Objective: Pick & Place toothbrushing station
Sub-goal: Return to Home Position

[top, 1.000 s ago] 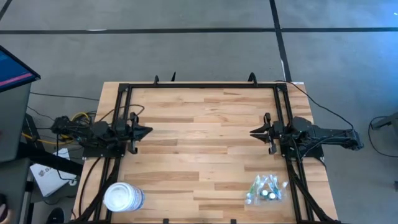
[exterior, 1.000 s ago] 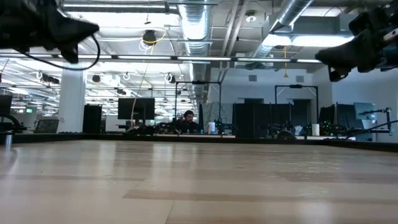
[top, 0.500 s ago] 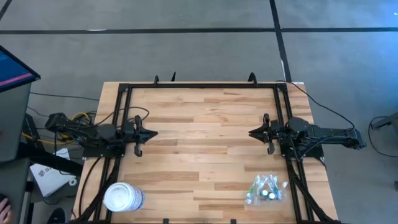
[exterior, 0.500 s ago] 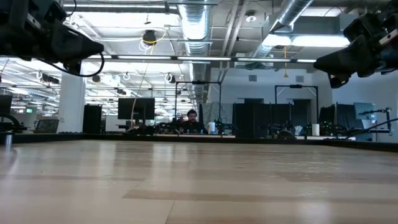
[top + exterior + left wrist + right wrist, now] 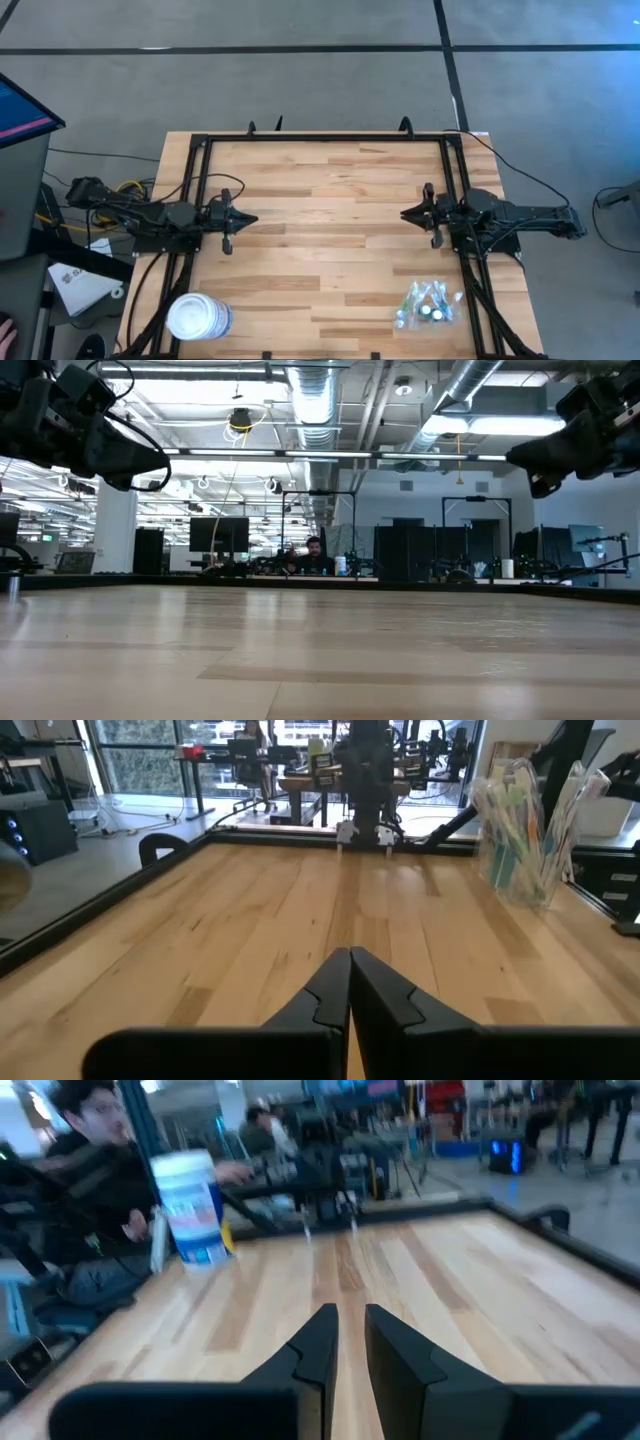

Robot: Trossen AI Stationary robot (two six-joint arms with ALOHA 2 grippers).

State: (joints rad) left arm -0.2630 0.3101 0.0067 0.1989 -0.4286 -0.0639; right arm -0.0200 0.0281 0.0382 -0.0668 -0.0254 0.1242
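Note:
The toothbrushing station (image 5: 428,305), a small see-through holder with brushes standing in it, rests by its base on the wooden table near the near right corner; the left wrist view shows it upright (image 5: 520,830). My left gripper (image 5: 250,218) hovers level over the table's left side, shut and empty (image 5: 350,965). My right gripper (image 5: 405,213) hovers level at the right side, facing it. Its fingers stand a little apart with nothing between them (image 5: 350,1325). Both grippers are far from the station.
A large white round tub (image 5: 198,317) stands at the near left corner and also shows in the right wrist view (image 5: 190,1205). Black frame rails (image 5: 325,137) run along the table's far edge and sides. A bare stretch of wood lies between the grippers. People sit beyond the table (image 5: 313,550).
My left gripper has moved toward the table's right edge and sunk a little, tipping down toward level; it stays shut. The station and the tub have not moved.

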